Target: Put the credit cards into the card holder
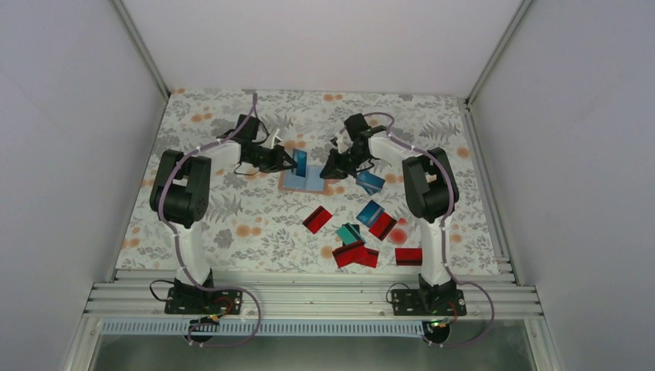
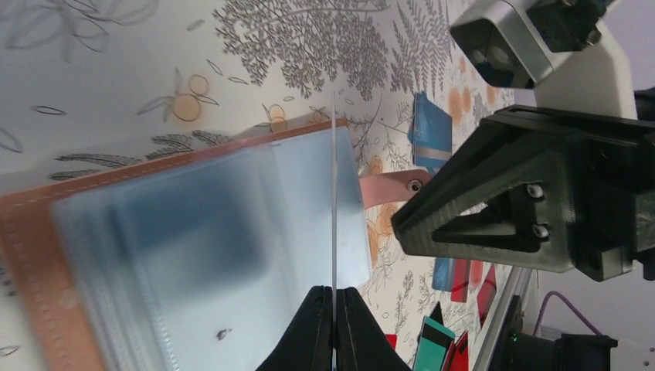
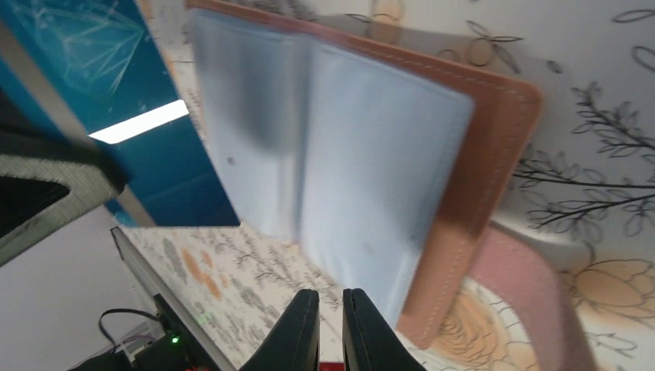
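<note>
The card holder point(image 1: 312, 185) lies open on the floral cloth, tan cover point(image 3: 483, 170) down and pale clear sleeves point(image 2: 232, 224) up. My left gripper point(image 2: 334, 297) is shut on a blue credit card point(image 2: 334, 201), seen edge-on in the left wrist view and standing upright over the sleeves point(image 1: 300, 162). The same card shows as a broad blue face point(image 3: 100, 100) in the right wrist view. My right gripper point(image 3: 330, 309) is nearly shut with nothing between its fingers, hovering just off the holder's right edge point(image 1: 330, 171).
Loose cards lie right of and in front of the holder: a blue one point(image 1: 371, 182), a red one point(image 1: 317, 219), a blue point(image 1: 370, 212) and red point(image 1: 382, 226) pair, a teal one point(image 1: 348, 233), and more red ones point(image 1: 355, 255) point(image 1: 408, 256). The holder's pink strap point(image 2: 390, 188) sticks out sideways.
</note>
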You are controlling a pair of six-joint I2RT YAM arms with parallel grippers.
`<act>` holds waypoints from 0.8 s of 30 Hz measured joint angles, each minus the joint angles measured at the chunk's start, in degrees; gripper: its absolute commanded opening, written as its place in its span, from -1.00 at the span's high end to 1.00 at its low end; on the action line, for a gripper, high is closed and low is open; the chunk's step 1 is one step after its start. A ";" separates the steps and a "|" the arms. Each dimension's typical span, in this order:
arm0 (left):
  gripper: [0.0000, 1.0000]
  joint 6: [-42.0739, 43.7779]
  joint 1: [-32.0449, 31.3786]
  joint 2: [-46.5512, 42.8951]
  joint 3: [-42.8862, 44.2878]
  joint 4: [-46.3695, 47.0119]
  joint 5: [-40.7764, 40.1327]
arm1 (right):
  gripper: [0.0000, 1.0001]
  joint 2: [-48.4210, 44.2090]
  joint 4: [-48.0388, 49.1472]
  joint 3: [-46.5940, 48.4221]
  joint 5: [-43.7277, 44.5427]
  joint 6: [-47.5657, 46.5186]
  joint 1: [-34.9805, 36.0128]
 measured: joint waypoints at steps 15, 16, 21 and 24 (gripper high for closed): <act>0.95 -0.02 -2.51 2.75 1.99 1.29 -3.28 | 0.92 3.02 -1.27 -0.90 6.60 -0.61 -0.90; 0.95 -0.02 -2.54 2.99 1.99 1.31 -3.58 | 0.91 3.08 -1.18 -1.31 6.49 -0.61 -1.05; 0.95 0.17 -2.62 4.24 2.03 1.27 -4.63 | 0.91 3.08 -0.35 -2.08 5.53 -0.63 -1.16; 0.95 0.26 -2.69 4.55 2.03 1.29 -5.31 | 0.92 3.08 0.17 -2.49 4.90 -0.70 -1.31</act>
